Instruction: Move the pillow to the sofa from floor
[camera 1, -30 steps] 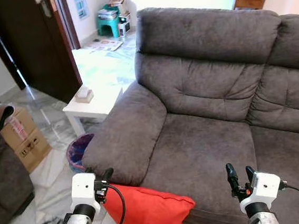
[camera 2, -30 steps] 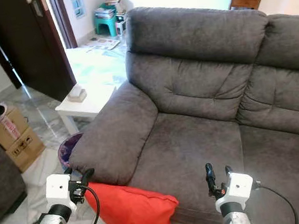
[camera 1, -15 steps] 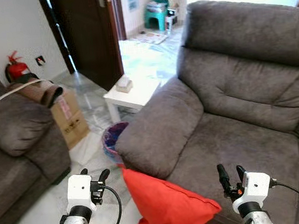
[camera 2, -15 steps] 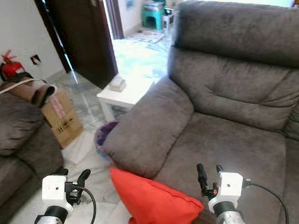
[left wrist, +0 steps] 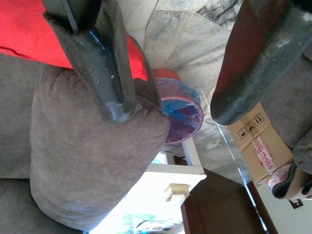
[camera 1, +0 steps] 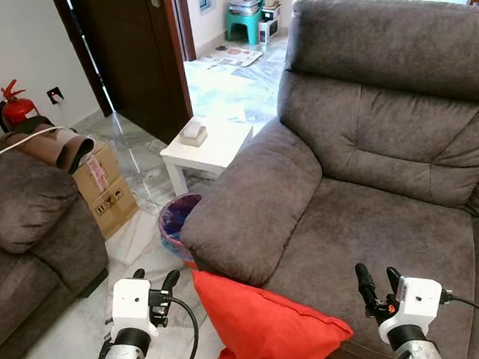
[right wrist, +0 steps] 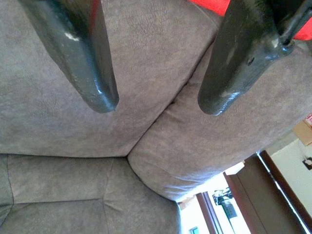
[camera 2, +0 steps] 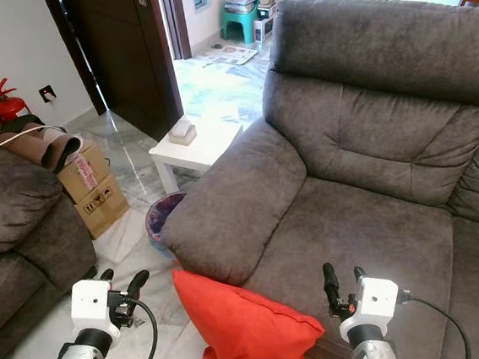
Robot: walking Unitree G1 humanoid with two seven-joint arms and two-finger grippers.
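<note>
Both tools hang apart and empty: the approach step, with one red pillow waiting on the floor.

From the head views, left tool [camera 1: 155,290] and right tool [camera 1: 376,286] flank the pillow [camera 1: 267,330], which leans against the sofa [camera 1: 376,192] front beside its armrest; I judge the next move is reaching down to clamp it. Left wrist view: one pillow corner, one purple bin [left wrist: 180,109], one cardboard box [left wrist: 258,141]. Right wrist view: parted fingers over sofa cushions.

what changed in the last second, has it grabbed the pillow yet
No grab yet. The view swung to the robot's left, bringing more of a second sofa and a fire extinguisher into sight. The red pillow still leans against the grey sofa, and the left gripper and right gripper stay open and empty.
</note>
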